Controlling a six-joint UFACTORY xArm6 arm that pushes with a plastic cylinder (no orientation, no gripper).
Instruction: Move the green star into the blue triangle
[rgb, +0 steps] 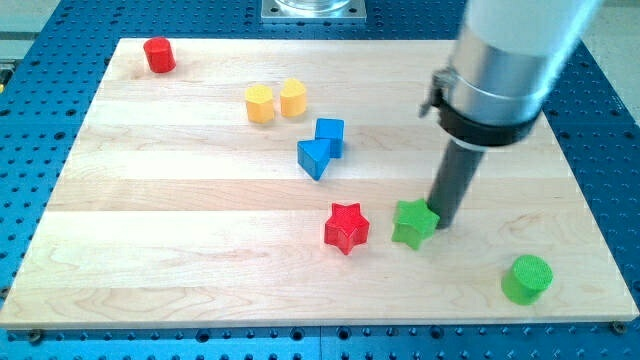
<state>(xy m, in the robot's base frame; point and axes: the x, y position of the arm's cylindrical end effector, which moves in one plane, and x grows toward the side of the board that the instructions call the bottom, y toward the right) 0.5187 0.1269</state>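
Observation:
The green star (414, 222) lies right of the board's middle, toward the view's bottom. The blue triangle (313, 158) lies up and to the left of it, touching a blue cube (330, 134) just above it. My tip (442, 222) is at the green star's right edge, touching or almost touching it. The dark rod rises from there to the large grey arm body at the view's top right.
A red star (346, 227) lies just left of the green star. A green cylinder (527, 278) sits at the bottom right. Two yellow blocks (260, 103) (293, 98) lie above the blue pair. A red cylinder (158, 54) is at the top left. The wooden board (150, 220) is surrounded by blue perforated table.

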